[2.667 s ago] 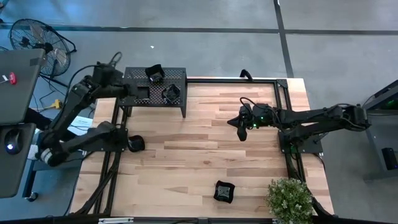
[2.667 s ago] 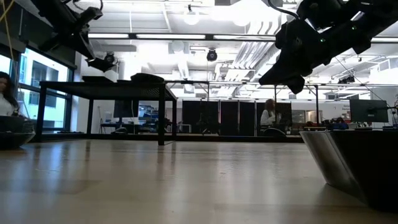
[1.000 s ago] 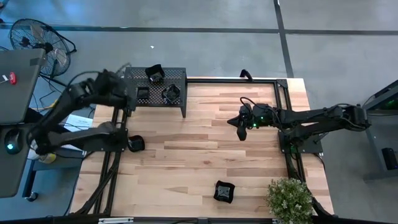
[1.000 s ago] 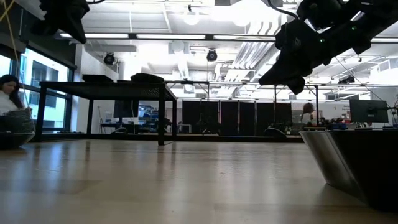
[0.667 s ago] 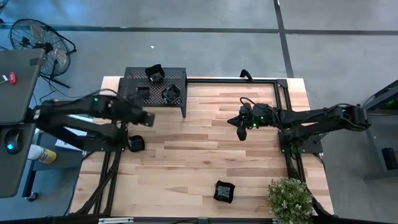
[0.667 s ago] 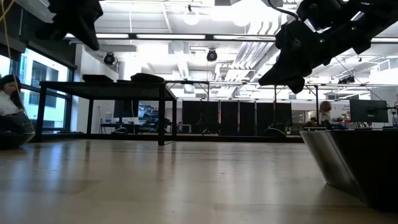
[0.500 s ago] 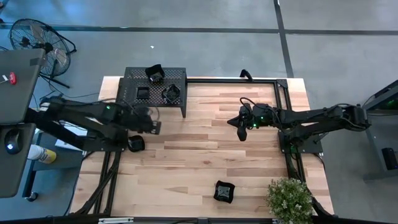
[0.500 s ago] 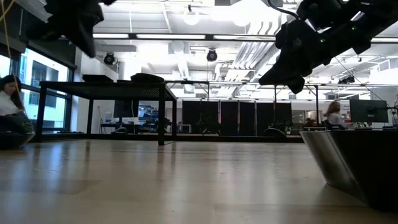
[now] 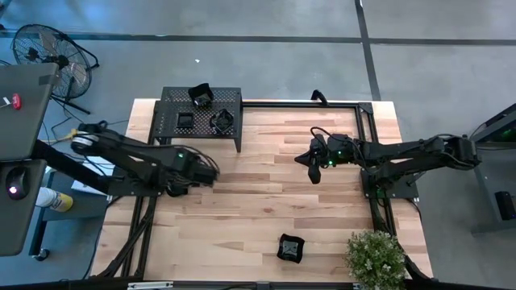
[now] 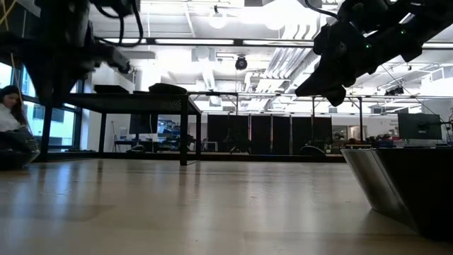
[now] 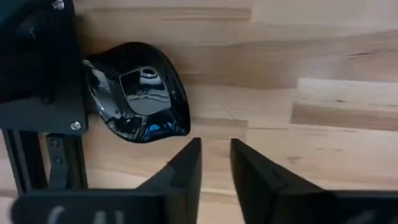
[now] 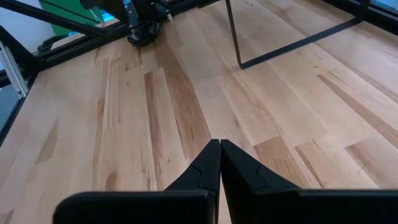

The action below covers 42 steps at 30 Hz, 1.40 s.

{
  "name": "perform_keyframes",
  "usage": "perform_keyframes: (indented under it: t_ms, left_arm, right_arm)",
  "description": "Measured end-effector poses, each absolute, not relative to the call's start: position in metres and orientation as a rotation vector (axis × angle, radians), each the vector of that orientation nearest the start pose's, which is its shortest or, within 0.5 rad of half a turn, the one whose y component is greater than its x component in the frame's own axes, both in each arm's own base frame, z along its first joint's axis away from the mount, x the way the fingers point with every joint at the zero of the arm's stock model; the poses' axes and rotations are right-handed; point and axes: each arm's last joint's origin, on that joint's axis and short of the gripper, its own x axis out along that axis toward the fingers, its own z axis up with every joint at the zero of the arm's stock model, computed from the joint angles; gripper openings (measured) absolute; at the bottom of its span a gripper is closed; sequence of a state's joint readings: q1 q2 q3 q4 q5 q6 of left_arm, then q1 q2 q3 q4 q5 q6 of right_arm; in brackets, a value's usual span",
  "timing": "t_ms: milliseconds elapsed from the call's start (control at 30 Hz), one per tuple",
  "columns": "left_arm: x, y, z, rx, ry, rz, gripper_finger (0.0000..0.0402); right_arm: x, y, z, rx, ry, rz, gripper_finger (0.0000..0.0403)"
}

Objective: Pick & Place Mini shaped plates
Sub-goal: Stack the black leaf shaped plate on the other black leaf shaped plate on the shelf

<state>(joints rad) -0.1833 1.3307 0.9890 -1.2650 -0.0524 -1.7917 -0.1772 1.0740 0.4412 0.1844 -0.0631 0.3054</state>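
Butcher-block table filled the middle of the high view, with the black perforated rack at its upper left carrying three mini shaped plates set side by side, likely as the place they get sorted to.

The left arm reached in low from the left edge, and the left gripper hung with its fingers a narrow gap apart and nothing between them, just short of a glossy wavy-edged plate. That plate lay flat, rim up, against the dark frame at the table's left edge; its long axis seemed to run diagonally across the wrist view, narrower end toward the upper left. Judging by the aim, it was the next pick.

The right gripper waited over the upper right of the table, fingertips pressed together, empty.

Another small black dish sat alone near the bottom edge, beside the potted plant.
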Motion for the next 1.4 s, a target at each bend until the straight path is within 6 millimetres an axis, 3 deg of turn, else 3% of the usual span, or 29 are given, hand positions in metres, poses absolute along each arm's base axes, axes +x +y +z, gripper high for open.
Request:
perform_keyframes:
  t_ms: [233, 467, 667, 1000, 1167, 1400]
  left_arm:
    - [0.212, -0.038, 0.208, -1.144, 1.231, 1.372, 0.0128]
    - [0.199, -0.038, 0.170, -1.210, 1.267, 1.394, 0.0118]
    - [0.191, -0.037, 0.153, -1.209, 1.274, 1.400, 0.0102]
    - [0.199, -0.038, 0.160, -1.162, 1.291, 1.286, 0.0007]
    - [0.208, -0.039, 0.174, -1.108, 1.288, 1.211, 0.0004]
    - [0.237, -0.055, 0.206, -0.947, 1.204, 0.850, 0.0002]
  right_arm:
    - [0.211, -0.036, 0.197, 0.354, 0.425, -0.179, 0.0007]
    - [0.211, -0.036, 0.197, 0.337, 0.427, -0.174, 0.0007]
    - [0.211, -0.036, 0.197, 0.336, 0.427, -0.174, 0.0007]
    - [0.211, -0.036, 0.197, 0.335, 0.426, -0.179, 0.0007]
    - [0.211, -0.036, 0.197, 0.335, 0.426, -0.179, 0.0007]
    - [0.211, -0.037, 0.197, 0.325, 0.424, -0.199, 0.0007]
